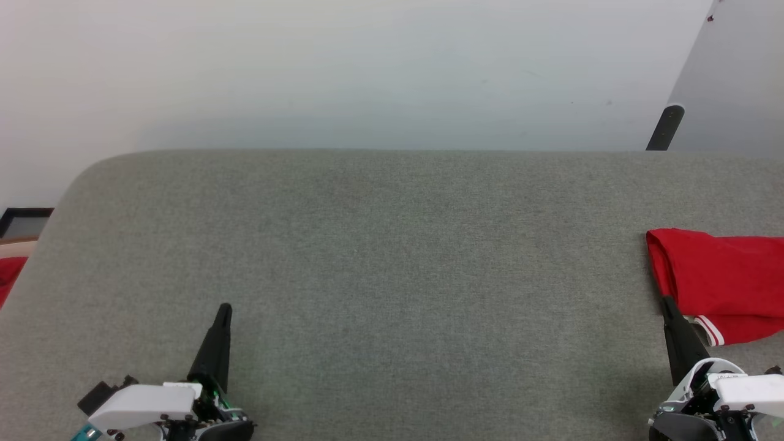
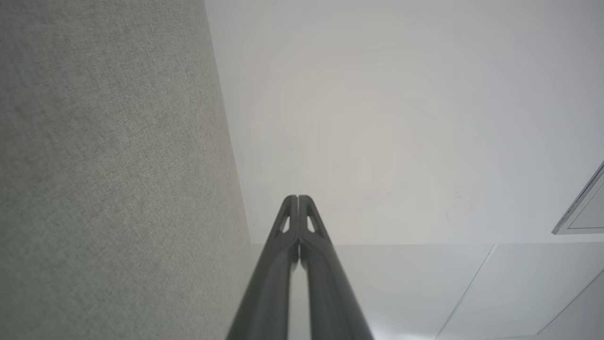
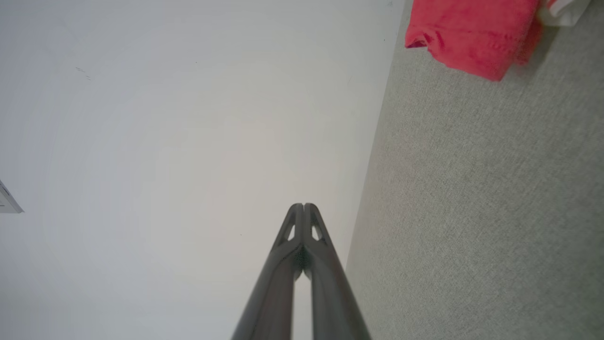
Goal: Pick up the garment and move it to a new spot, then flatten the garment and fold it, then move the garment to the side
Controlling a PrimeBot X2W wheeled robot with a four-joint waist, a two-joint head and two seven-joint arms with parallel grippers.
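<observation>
The garment (image 1: 719,278), red with a white striped sleeve cuff showing, lies folded at the right edge of the grey fabric table (image 1: 392,257), partly cut off by the frame. In the right wrist view the garment (image 3: 472,38) sits at the top right. My right gripper (image 1: 667,303) is shut and empty at the lower right, its tip just before the garment's near left corner; its closed tip (image 3: 304,206) points past the table edge. My left gripper (image 1: 224,308) is shut and empty at the lower left, far from the garment, fingers pressed together (image 2: 297,198).
A pale wall rises behind the table. A dark post (image 1: 666,127) leans at the back right. Beyond the table's left edge lie a dark-framed object (image 1: 24,220) and something red (image 1: 9,275) on the floor.
</observation>
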